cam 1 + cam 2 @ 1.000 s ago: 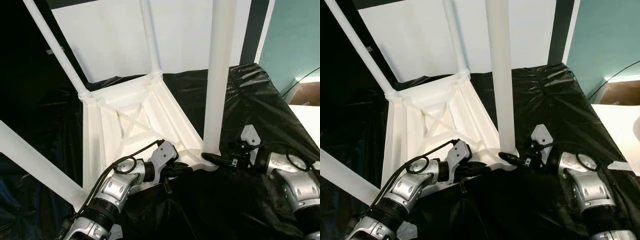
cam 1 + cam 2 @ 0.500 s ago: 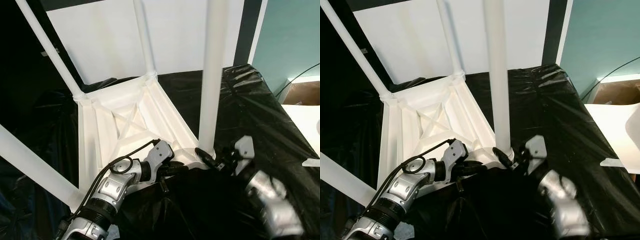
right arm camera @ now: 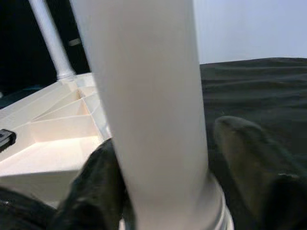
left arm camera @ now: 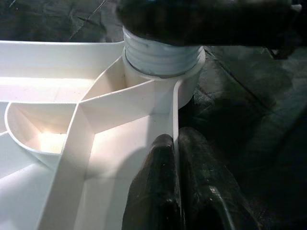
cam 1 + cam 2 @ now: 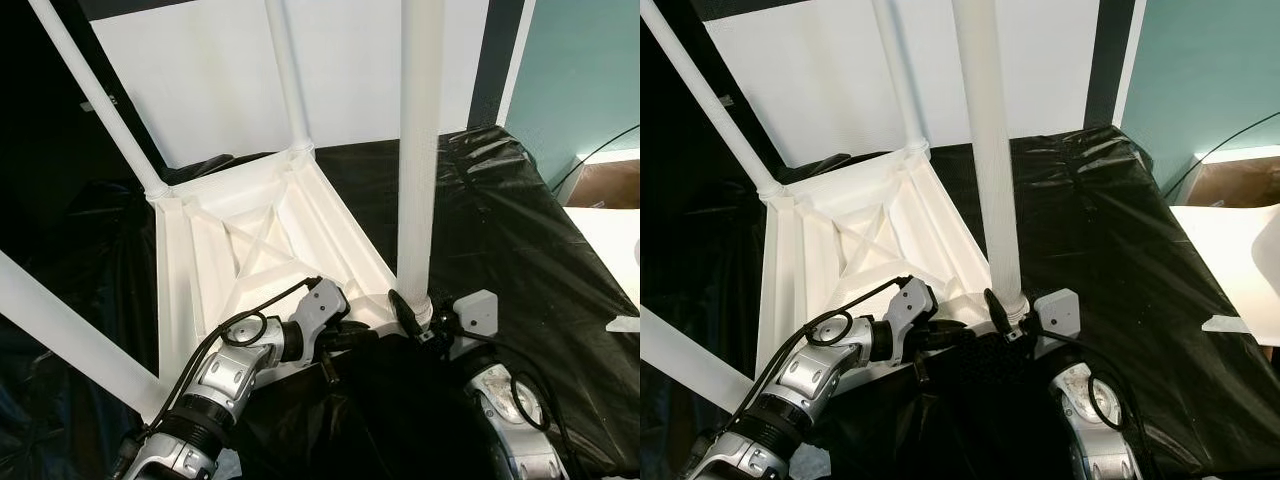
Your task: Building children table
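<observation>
A black plastic sheet covered the worktop, and on it the white children's table lay upside down, its ribbed underside facing up and legs rising from the corners. The near right leg stood at about 3 o'clock of the tabletop's centre, seated in its corner socket. The left gripper reached in from 7 o'clock; its wrist view showed what the head views hid, the jaws pinched shut on the table's thin rim just below that threaded socket. The right gripper came from 5 o'clock, and its wrist view showed one black finger on each side of the leg's base, jaws open around it.
</observation>
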You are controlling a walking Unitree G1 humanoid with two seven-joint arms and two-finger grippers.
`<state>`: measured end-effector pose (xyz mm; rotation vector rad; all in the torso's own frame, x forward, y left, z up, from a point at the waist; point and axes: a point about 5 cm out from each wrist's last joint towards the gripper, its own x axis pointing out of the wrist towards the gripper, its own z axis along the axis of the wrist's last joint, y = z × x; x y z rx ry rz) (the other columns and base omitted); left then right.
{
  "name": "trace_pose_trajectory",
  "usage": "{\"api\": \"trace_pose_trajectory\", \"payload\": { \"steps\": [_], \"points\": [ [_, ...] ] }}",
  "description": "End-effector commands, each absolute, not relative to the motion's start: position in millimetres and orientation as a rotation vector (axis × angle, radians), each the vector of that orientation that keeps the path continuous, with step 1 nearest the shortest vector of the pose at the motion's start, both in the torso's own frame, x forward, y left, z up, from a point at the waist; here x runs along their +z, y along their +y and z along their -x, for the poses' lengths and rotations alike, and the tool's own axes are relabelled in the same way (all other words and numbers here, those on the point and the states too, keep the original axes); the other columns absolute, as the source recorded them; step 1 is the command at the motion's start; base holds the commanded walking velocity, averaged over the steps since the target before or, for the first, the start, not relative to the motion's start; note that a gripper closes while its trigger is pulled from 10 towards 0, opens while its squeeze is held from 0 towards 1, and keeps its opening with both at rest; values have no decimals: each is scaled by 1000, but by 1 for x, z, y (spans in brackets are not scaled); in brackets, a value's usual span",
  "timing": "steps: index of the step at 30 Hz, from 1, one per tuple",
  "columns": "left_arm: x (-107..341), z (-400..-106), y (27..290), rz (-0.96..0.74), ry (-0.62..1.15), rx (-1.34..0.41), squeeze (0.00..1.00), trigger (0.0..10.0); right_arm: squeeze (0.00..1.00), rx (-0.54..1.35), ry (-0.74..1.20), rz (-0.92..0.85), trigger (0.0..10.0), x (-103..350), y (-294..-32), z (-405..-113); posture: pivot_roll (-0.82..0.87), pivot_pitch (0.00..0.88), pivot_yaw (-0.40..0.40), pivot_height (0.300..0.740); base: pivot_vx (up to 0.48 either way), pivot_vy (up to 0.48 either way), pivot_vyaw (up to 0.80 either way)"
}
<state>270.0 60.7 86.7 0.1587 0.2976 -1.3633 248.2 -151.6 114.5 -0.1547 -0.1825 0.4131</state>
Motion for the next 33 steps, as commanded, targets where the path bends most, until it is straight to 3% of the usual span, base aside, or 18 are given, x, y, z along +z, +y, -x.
{"api": "trace_pose_trajectory", "payload": {
  "steps": [1,2,3,7,9,14,15,30,32,33],
  "points": [
    [57,-251,66,-74,447,-1421,0,10000,1000,471,-169,166,10000,116,-153,-252,-65,0,99,740,0,0,0],
    [57,-250,66,-74,448,-1421,0,10000,1000,481,-168,182,10000,117,-154,-254,-65,0,99,740,0,0,0],
    [57,-251,65,-74,447,-1422,0,10000,0,522,-161,190,10000,122,-161,-263,-67,0,100,740,0,0,0],
    [56,-250,64,-73,447,-1426,0,10000,0,630,-147,217,10000,130,-166,-272,-72,0,105,740,0,0,0],
    [56,-250,64,-73,448,-1428,0,10000,0,803,-91,266,10000,135,-170,-277,-72,0,104,740,0,0,0],
    [56,-251,64,-77,448,-1424,0,10000,0,1014,44,236,9490,138,-183,-278,-64,0,101,740,0,0,0],
    [56,-251,65,-73,450,-1420,0,10000,0,1045,69,239,0,138,-186,-277,-61,0,100,740,0,0,0],
    [54,-249,65,-61,459,-1420,0,10000,0,1083,152,231,0,129,-194,-272,-70,0,97,740,0,0,0],
    [54,-249,63,-62,457,-1424,0,10000,0,766,-3,142,0,121,-177,-268,-74,0,91,740,0,0,0],
    [54,-249,63,-62,457,-1424,0,10000,0,766,-3,142,0,121,-177,-268,-74,0,91,740,0,0,0]
  ]
}}
